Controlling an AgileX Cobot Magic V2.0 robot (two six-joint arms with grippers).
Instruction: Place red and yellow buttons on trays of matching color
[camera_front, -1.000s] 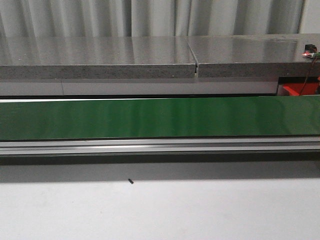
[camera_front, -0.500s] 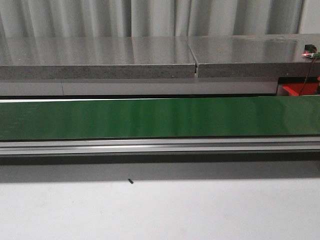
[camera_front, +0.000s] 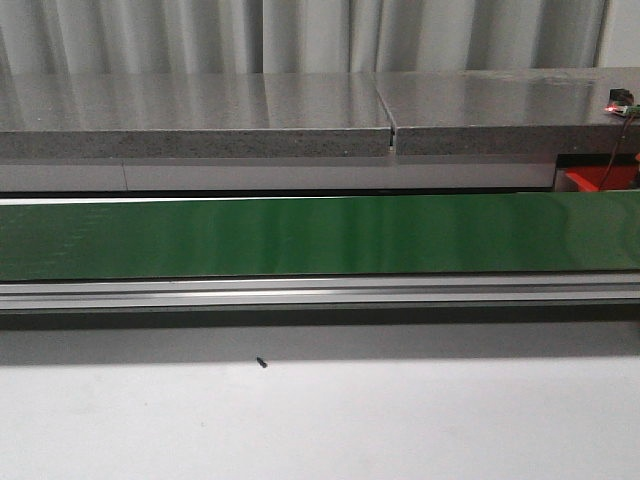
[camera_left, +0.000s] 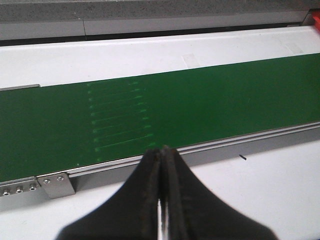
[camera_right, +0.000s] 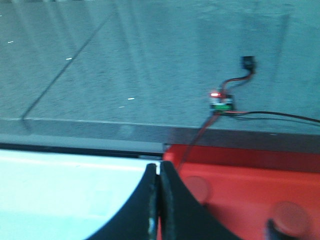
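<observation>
My left gripper (camera_left: 161, 150) is shut and empty, above the near rail of the green conveyor belt (camera_left: 165, 110). My right gripper (camera_right: 158, 167) is shut and empty, at the left edge of the red tray (camera_right: 260, 185). Two red buttons lie in that tray, one (camera_right: 197, 189) close to the fingers and one (camera_right: 289, 216) farther right. A corner of the red tray shows in the front view (camera_front: 590, 179) at the far right. No yellow button or yellow tray is in view. Neither gripper shows in the front view.
The green belt (camera_front: 300, 236) runs across the front view with an aluminium rail (camera_front: 320, 292) along its near side. A grey stone counter (camera_front: 200, 115) stands behind. A small circuit board (camera_right: 221, 102) with a red light and wires sits on the counter. A small dark screw (camera_front: 261, 362) lies on the white table.
</observation>
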